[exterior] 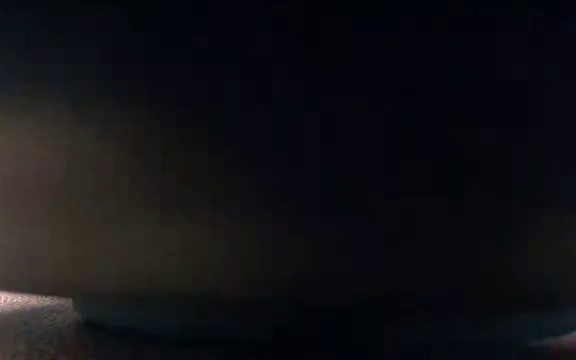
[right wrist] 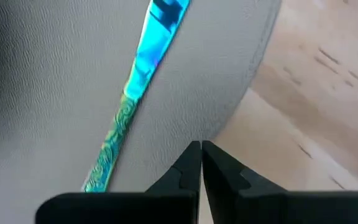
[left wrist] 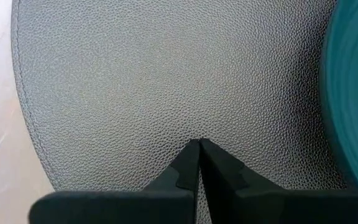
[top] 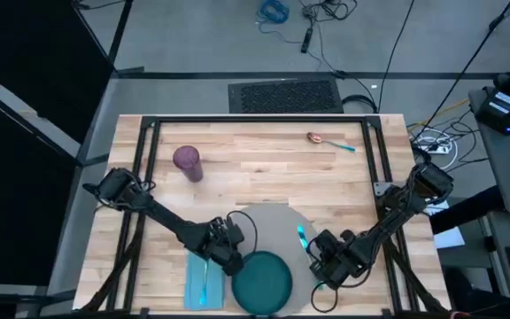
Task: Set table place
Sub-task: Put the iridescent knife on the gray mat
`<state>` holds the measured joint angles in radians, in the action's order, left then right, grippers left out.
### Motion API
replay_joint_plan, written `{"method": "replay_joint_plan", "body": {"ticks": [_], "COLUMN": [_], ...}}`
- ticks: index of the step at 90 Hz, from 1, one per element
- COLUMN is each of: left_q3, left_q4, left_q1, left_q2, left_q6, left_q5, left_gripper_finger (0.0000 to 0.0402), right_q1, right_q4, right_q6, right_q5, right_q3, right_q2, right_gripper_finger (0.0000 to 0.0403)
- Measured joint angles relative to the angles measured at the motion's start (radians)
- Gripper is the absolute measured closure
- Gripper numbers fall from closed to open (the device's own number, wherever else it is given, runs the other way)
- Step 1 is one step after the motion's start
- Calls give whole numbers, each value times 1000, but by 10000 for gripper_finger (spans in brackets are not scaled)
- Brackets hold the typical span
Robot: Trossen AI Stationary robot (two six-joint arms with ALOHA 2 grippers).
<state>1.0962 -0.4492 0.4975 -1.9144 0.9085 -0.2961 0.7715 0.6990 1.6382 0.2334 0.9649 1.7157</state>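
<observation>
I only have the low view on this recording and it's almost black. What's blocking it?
Observer: The dark teal plate sits on the near edge of the grey placemat, right at that camera.
Operator: Where are the grippers?
Observer: The left gripper is shut over the placemat beside the plate; the right gripper is shut at the mat's right edge.
Operator: Any cutlery down?
Observer: A teal-handled utensil lies on the mat.

The table is being lit evenly from above, with soft shadows. The low view is being almost wholly darkened. The teal plate is being blurred in the left wrist view.
</observation>
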Motion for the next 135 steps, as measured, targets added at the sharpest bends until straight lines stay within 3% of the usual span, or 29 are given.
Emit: {"method": "replay_joint_plan", "body": {"ticks": [43,112,135], "left_q3": [0,-2,-1], "left_q4": [-1,-22,-45], "left_q1": [-13,-66,-67], "left_q2": [0,1,1], "left_q6": [-5,-52,-37], "left_q5": [16,20,21], "left_gripper_finger": [401,402,402], "right_q1": [-9,-127,-122], "right_q4": [-156,-76,-72], "right_q6": [-31,-193,-194], "right_q5": [-30,-49,22], "right_q3": [-68,-74,-79], "right_q2": [-7,-8,-88], "right_gripper_finger": [403,403,403]}}
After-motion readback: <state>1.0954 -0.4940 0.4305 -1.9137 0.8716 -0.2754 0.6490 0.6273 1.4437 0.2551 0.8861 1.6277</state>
